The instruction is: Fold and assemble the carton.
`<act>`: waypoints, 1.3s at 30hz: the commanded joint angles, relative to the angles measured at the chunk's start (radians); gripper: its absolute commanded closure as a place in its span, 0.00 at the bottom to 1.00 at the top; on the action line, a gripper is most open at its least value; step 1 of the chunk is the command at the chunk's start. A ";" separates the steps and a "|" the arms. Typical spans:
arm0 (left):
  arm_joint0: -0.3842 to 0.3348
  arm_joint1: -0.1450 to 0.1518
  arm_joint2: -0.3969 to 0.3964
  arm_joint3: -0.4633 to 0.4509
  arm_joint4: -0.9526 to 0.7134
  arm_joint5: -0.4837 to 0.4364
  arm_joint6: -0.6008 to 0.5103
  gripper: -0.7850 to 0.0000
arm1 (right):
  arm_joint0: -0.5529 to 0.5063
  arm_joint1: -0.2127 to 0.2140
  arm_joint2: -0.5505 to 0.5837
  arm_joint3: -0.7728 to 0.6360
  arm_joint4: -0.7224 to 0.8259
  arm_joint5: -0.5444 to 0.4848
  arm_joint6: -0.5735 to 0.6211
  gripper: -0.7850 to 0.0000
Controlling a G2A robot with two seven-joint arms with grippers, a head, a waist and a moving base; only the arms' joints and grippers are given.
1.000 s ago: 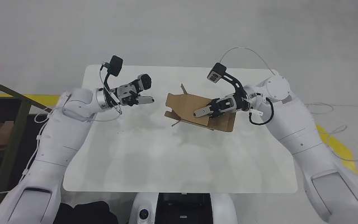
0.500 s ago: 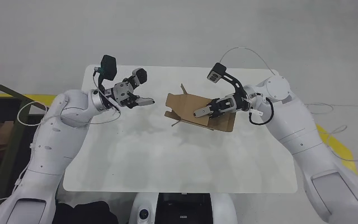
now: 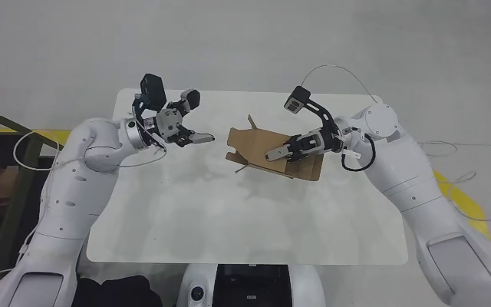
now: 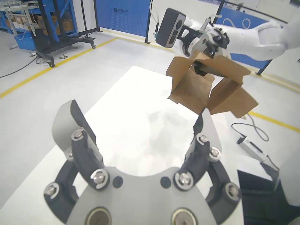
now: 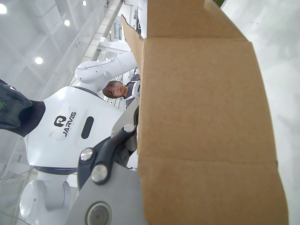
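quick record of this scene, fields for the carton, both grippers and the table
carton: brown cardboard, partly opened, flaps loose, over the table's far half
right gripper: clamped on a wall of the carton
left gripper: open, empty, apart from the carton and facing it
table: white, bare in front of the carton
task state: carton not yet folded shut

You get bright, even light from above. Round ceiling lamps [image 5: 38,60] shine straight into the right wrist view. The white table [image 4: 131,127] glares in the left wrist view, nearly washed out at its middle. The carton [image 3: 253,144] casts only a faint, soft shadow on it. Both wrist views bend straight lines toward their edges.
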 commanded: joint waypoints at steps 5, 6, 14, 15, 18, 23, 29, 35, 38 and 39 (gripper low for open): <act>0.010 -0.003 0.024 0.029 0.270 -0.007 0.290 0.00 | 0.000 0.000 0.000 0.000 0.000 0.000 0.000 1.00; 0.011 0.000 0.035 0.035 0.304 -0.007 0.347 0.00 | 0.000 0.000 0.000 0.000 0.000 0.000 0.000 1.00; -0.038 0.076 0.160 0.113 0.759 -0.007 0.984 0.00 | 0.000 0.000 0.000 0.000 0.000 0.000 0.000 1.00; -0.052 0.086 0.176 0.135 0.772 -0.007 1.042 0.00 | 0.000 0.000 0.000 0.000 0.000 0.000 0.000 1.00; -0.086 0.112 0.217 0.145 0.749 -0.007 1.042 0.00 | 0.000 0.000 0.000 0.000 0.000 0.000 0.000 1.00; -0.099 0.159 0.291 0.117 0.762 -0.007 1.042 0.00 | 0.000 0.000 0.000 0.000 0.000 0.000 0.000 1.00; -0.120 0.206 0.352 0.080 0.803 -0.007 1.042 0.00 | 0.000 0.000 0.000 0.000 0.000 0.000 0.000 1.00; -0.127 0.218 0.369 0.066 0.784 0.012 1.061 0.00 | 0.000 0.000 0.000 0.000 0.000 0.000 0.000 1.00; -0.127 0.218 0.369 0.066 0.784 0.012 1.061 0.00 | 0.000 0.000 0.000 0.000 0.000 0.000 0.000 1.00; -0.127 0.218 0.369 0.066 0.784 0.012 1.061 0.00 | 0.000 0.000 0.000 0.000 0.000 0.000 0.000 1.00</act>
